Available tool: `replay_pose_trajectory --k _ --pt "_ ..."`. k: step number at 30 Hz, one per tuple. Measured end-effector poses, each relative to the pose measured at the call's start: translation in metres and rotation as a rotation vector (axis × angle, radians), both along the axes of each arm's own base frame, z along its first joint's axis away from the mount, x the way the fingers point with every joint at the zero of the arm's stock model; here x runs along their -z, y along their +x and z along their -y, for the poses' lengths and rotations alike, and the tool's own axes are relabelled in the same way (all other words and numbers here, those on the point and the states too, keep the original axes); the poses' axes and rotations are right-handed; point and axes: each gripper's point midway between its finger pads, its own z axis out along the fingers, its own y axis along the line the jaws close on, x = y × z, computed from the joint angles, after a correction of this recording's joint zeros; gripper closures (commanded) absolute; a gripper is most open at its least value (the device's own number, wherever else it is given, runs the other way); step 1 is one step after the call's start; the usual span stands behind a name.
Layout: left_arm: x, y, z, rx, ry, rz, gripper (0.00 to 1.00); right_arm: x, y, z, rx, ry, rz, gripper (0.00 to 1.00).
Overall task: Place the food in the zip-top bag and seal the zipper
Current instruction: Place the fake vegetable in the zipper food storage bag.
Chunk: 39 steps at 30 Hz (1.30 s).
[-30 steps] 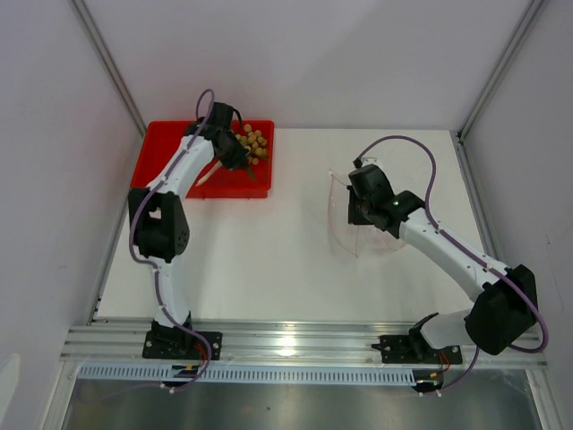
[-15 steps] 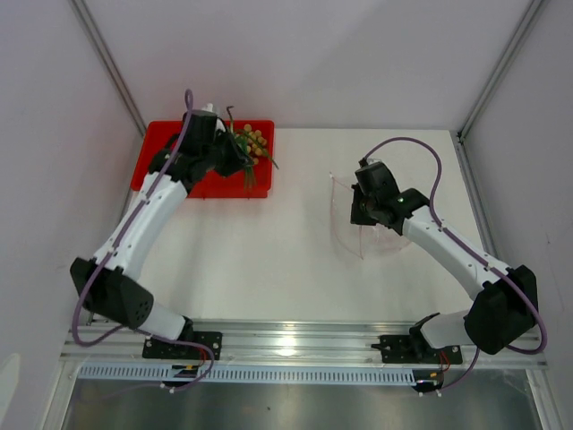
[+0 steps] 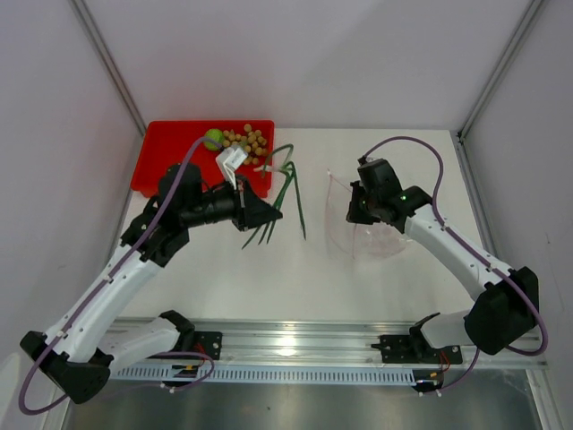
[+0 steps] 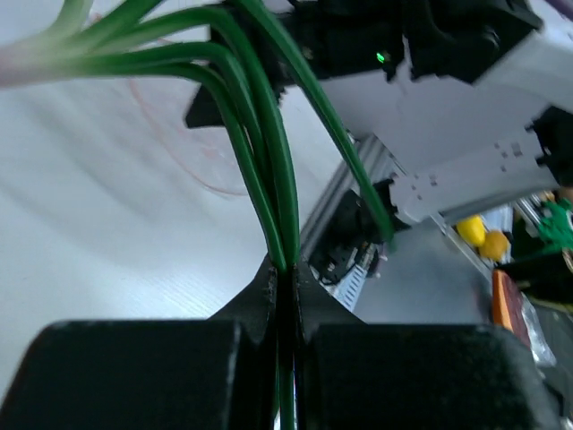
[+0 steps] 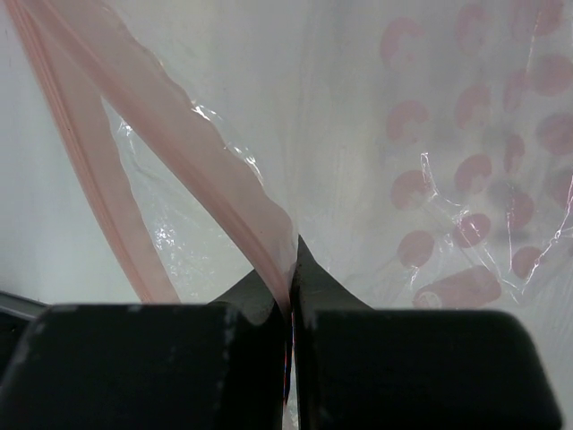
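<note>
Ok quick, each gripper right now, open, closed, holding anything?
Left gripper: closed on the sprig of long thin green leaves.
Right gripper: closed on the pinkish zip strip of the clear crinkly plastic bag.

Colours noted, item by item:

- The tray (image 3: 154, 175) is solid red with no pattern.
- The round fruit (image 3: 213, 139) is lime green.
- The bunch of small fruits (image 3: 248, 140) is tan-brown.
- The sprig of leaves (image 4: 260, 152) is deep green, paling to whitish pink at one end.
- The zip-top bag (image 5: 501, 179) is clear, printed with rows of pink crescent-like dots.
- The zipper (image 5: 170, 152) is a pale pink strip.
- The left gripper (image 4: 285, 273) and right gripper (image 5: 293, 255) are matte black.
- The left arm (image 3: 112, 282) and right arm (image 3: 448, 249) have white links and black joints.
- The cables (image 3: 421, 148) are purple.
- An indicator light (image 4: 383, 59) on the right arm shows green.
- The counter (image 3: 269, 278) is plain white.
</note>
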Motion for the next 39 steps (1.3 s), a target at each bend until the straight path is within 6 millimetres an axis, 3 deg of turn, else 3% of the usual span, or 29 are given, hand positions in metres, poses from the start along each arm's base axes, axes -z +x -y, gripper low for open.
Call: replay_pose_trajectory --k 7,14,19,27,39 --pt "0.012 -0.057 0.009 0.239 -0.086 -0.016 0.99 -0.001 -0.002 -0.003 -0.012 0.018 -0.007 1.0" --pt "-0.007 -0.093 0.009 0.361 -0.27 -0.069 0.99 -0.007 -0.004 -0.009 -0.036 0.052 -0.001 1.0" --pt "-0.005 -0.094 0.017 0.401 -0.372 -0.196 0.99 -0.015 -0.005 -0.014 -0.054 0.086 0.018 1.0" --pt "0.021 -0.083 0.03 0.421 -0.485 -0.465 1.0 -0.024 -0.004 -0.019 -0.074 0.121 0.041 1.0" --pt "-0.017 -0.099 0.02 0.473 -0.555 -0.399 0.99 -0.022 -0.003 -0.019 -0.071 0.12 0.048 1.0"
